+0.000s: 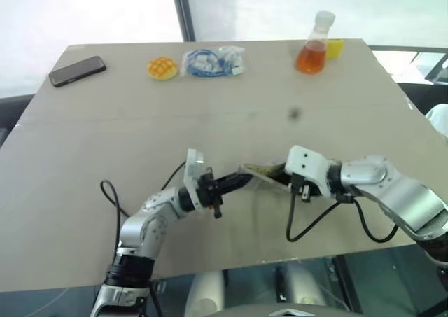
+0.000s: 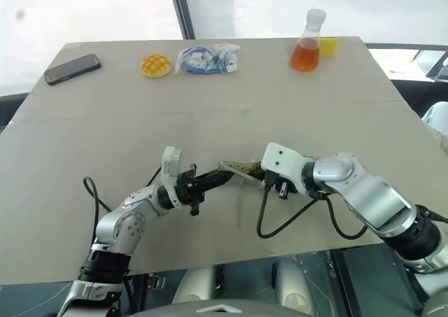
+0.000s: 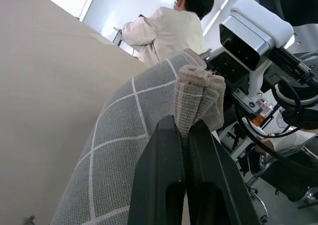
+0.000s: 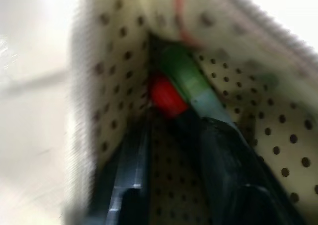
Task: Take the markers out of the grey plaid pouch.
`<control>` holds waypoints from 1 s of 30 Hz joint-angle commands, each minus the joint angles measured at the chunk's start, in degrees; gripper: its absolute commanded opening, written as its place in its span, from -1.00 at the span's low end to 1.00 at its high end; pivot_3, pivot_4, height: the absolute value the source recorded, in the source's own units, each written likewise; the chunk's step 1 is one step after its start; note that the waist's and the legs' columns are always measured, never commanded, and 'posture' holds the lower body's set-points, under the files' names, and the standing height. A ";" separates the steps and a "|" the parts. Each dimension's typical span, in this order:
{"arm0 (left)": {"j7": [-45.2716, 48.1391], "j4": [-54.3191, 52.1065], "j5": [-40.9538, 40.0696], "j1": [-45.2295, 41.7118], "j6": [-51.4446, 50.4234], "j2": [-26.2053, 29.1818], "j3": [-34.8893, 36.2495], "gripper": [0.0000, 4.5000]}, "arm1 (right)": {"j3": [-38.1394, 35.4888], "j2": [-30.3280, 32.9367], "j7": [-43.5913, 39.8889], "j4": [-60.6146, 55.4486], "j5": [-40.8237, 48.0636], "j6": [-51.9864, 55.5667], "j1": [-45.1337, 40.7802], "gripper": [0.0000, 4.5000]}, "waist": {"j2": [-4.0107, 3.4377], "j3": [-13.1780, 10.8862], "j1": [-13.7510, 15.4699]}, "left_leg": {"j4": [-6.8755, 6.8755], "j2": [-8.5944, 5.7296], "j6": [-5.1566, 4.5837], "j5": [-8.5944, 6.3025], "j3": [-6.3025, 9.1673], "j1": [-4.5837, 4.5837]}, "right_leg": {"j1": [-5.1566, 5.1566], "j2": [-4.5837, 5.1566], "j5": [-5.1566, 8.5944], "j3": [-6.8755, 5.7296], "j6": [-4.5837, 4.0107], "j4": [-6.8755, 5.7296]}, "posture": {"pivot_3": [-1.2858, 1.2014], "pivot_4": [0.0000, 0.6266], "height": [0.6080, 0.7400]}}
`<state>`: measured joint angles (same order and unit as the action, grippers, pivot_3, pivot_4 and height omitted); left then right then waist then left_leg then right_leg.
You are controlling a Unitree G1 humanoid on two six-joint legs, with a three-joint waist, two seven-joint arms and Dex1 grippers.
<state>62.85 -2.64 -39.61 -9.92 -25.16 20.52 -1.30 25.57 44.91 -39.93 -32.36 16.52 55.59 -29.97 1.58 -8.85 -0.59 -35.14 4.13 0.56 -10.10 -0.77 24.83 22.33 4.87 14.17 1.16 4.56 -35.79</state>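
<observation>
1. Pinching a fold of the grey plaid pouch (image 3: 134, 135), the left tool (image 3: 183, 135) has its fingers closed on the fabric.
2. The pouch hangs over the tabletop (image 1: 231, 114) at lower centre of the head views, between both tools.
3. The right tool (image 4: 171, 150) sits inside the pouch mouth, fingers parted, near the markers (image 4: 174, 83).
</observation>
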 commanded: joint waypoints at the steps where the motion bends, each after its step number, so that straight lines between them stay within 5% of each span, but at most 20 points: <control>1: 1.42 1.13 0.57 0.46 2.33 -0.02 0.90 -1.00 | -0.03 0.07 0.55 -0.18 -2.63 -1.91 0.15 -0.36 | 0.00 0.00 -0.01 | 0.00 0.00 0.00 0.00 0.00 0.00 | 0.00 0.00 0.00 0.00 0.00 0.00 | 0.03 -0.52 1.00; 15: 4.27 5.71 4.63 0.63 7.46 0.67 0.78 -1.00 | 13.83 -8.38 4.12 19.48 -25.26 -22.83 -1.56 -0.36 | 0.05 0.10 -0.34 | -0.01 0.03 0.00 0.00 -0.04 -0.12 | -0.03 -0.03 -0.01 0.01 0.00 -0.07 | 0.03 -0.52 1.00; 23: 4.23 4.79 4.20 1.25 6.56 0.60 0.75 -1.00 | 8.55 -20.39 10.24 31.88 -28.84 -31.68 -2.15 -0.36 | 0.18 0.28 -0.60 | -0.03 0.19 0.01 0.02 -0.02 -0.30 | -0.11 -0.20 -0.13 0.03 -0.17 -0.13 | 0.03 -0.52 1.00; 30: 4.27 4.31 3.99 2.34 6.63 0.57 1.08 -1.00 | 4.05 -21.34 8.23 29.67 -28.74 -33.47 0.59 -0.36 | 0.14 0.26 -0.32 | 0.00 0.21 0.02 0.01 -0.03 -0.16 | -0.08 -0.22 -0.13 0.03 -0.19 -0.09 | 0.03 -0.52 1.00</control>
<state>66.46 3.14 -34.96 -8.20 -18.67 21.06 -0.53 31.12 22.96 -31.03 -2.00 -12.18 22.00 -30.33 1.71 -8.59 -0.90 -35.12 4.34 0.57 -10.09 -0.80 24.68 22.26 4.65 14.04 1.20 4.37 -35.88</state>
